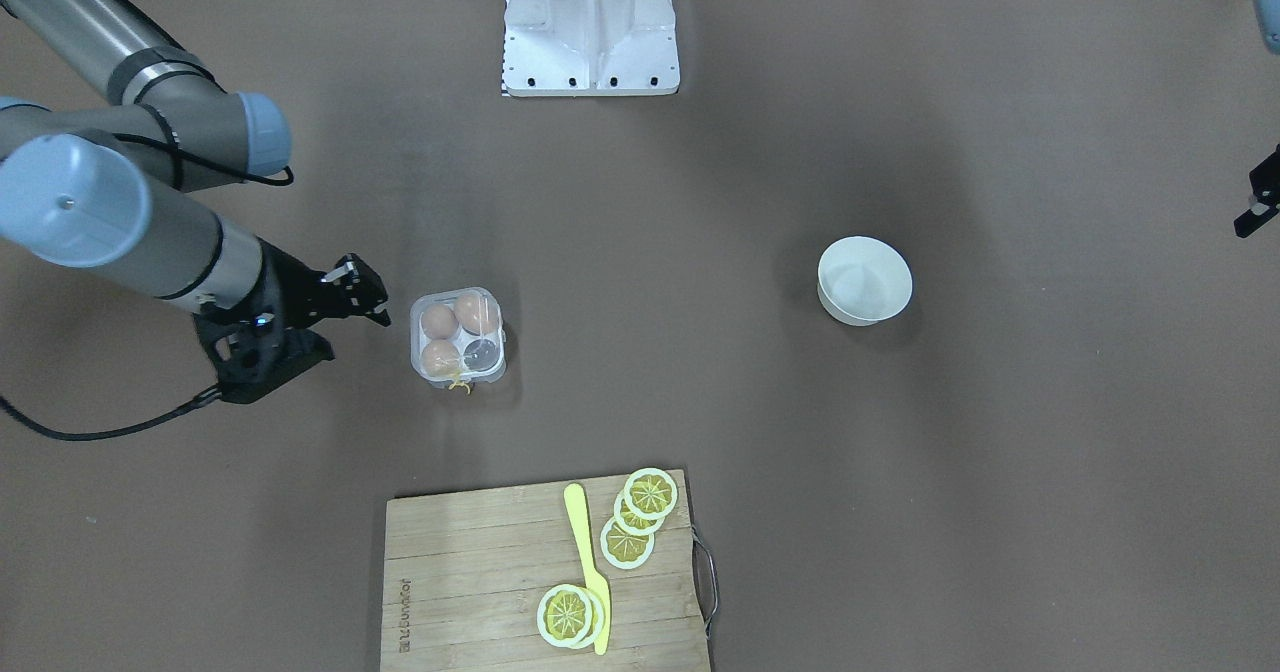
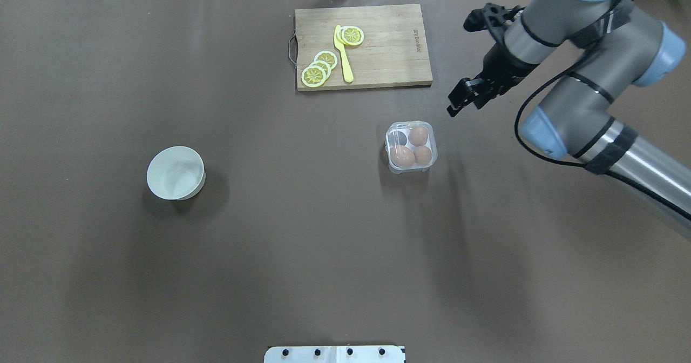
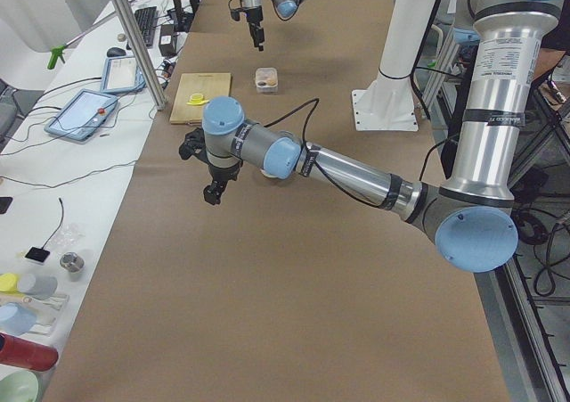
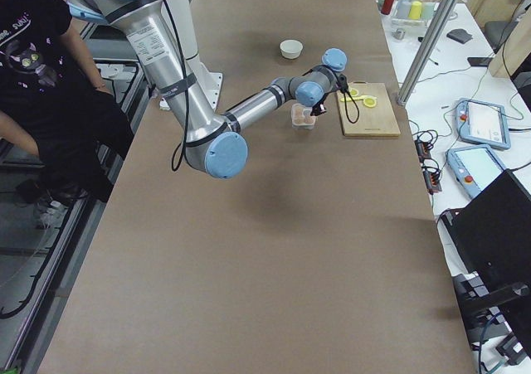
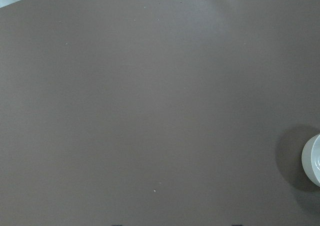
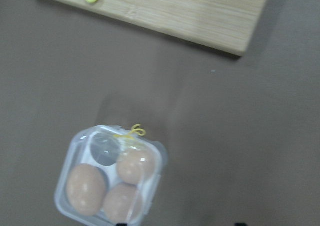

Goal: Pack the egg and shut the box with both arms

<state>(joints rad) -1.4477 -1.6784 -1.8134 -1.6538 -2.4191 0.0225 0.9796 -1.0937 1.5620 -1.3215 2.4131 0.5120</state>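
Risk of sliding: right gripper (image 1: 370,294), jaws apart and empty, sat beside box (image 1: 457,337); unbraced push could skid it, rattling egg (image 2: 402,156).

1. I work over a brown-covered table (image 2: 270,255), evenly lit, shadows soft.
2. A white bench (image 3: 53,206) runs along its far side, carrying two tablets (image 3: 82,113).
3. A metal post (image 3: 135,44) stands at the edge between them.

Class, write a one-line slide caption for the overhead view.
Three eggs in the clear box, one cup empty; right gripper hovers beside it.
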